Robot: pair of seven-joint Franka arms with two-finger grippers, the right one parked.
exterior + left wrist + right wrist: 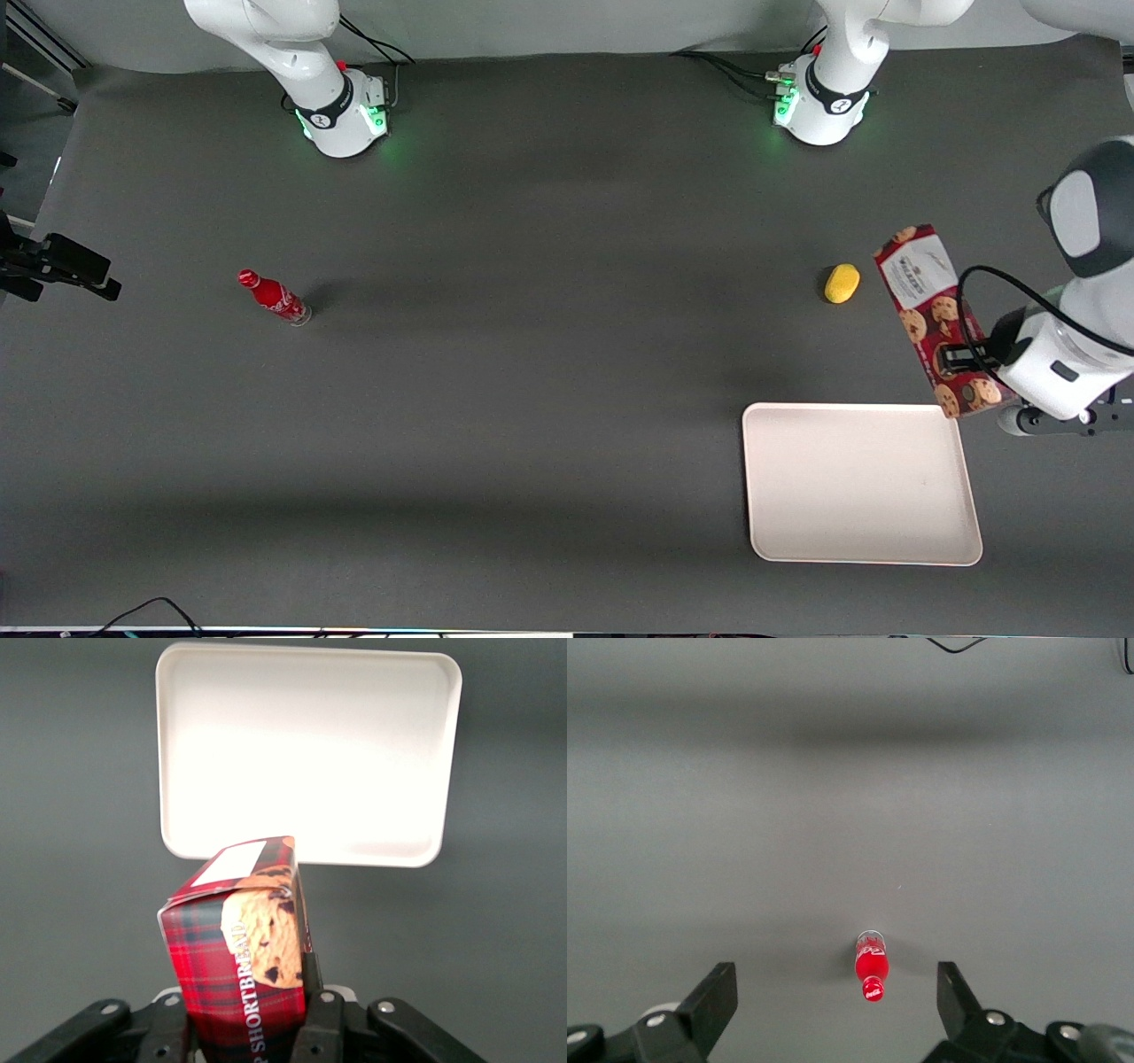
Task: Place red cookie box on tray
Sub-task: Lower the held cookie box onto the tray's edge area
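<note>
The red cookie box point(930, 306) is a long dark-red tartan carton with cookie pictures. My left gripper point(966, 359) is shut on it and holds it above the table, tilted, near the tray's corner at the working arm's end. In the left wrist view the box point(244, 948) stands between the black fingers point(310, 979), with its white label patch on the end face. The tray point(859, 483) is cream-white and flat, nearer to the front camera than the box. It also shows in the left wrist view point(310, 753), with nothing on it.
A yellow lemon-like object point(842, 283) lies on the dark table beside the box, toward the parked arm. A small red bottle point(273, 297) stands toward the parked arm's end of the table; it also shows in the right wrist view point(871, 967).
</note>
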